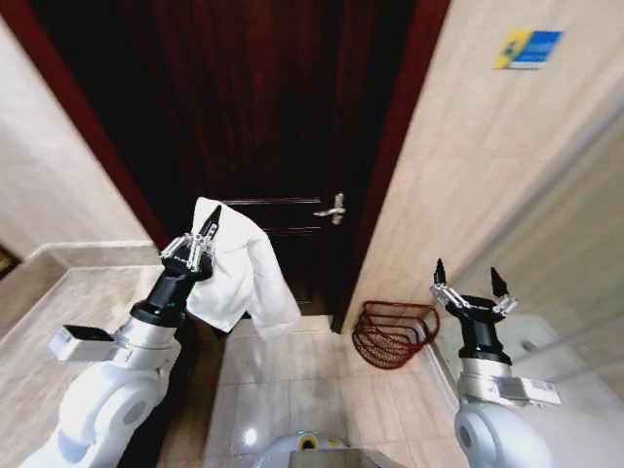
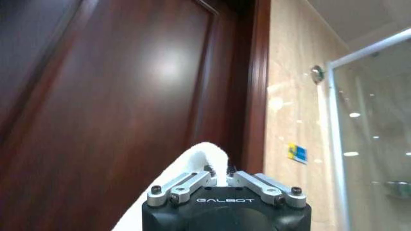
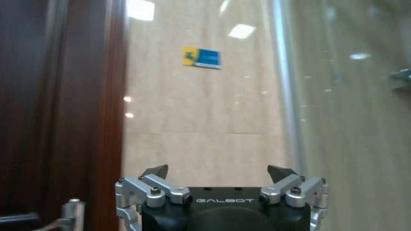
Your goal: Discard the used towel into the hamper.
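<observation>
The white towel [image 1: 239,273] looks soft and light, limp cloth that folds and swings rather than keeping any shape, so a pinch on a bunched fold near its top seems the surest hold. That is how the left gripper [image 1: 202,241] has it: jaws clenched on the upper fold, the rest hanging loose in front of the dark wooden door [image 1: 244,127]. The left arm is raised, forearm angled up. The hamper [image 1: 394,333] sits on the tiled floor [image 1: 292,390] by the doorframe, well apart from the towel. The right gripper [image 1: 471,282] hovers above and just right of it, fingers spread, empty.
</observation>
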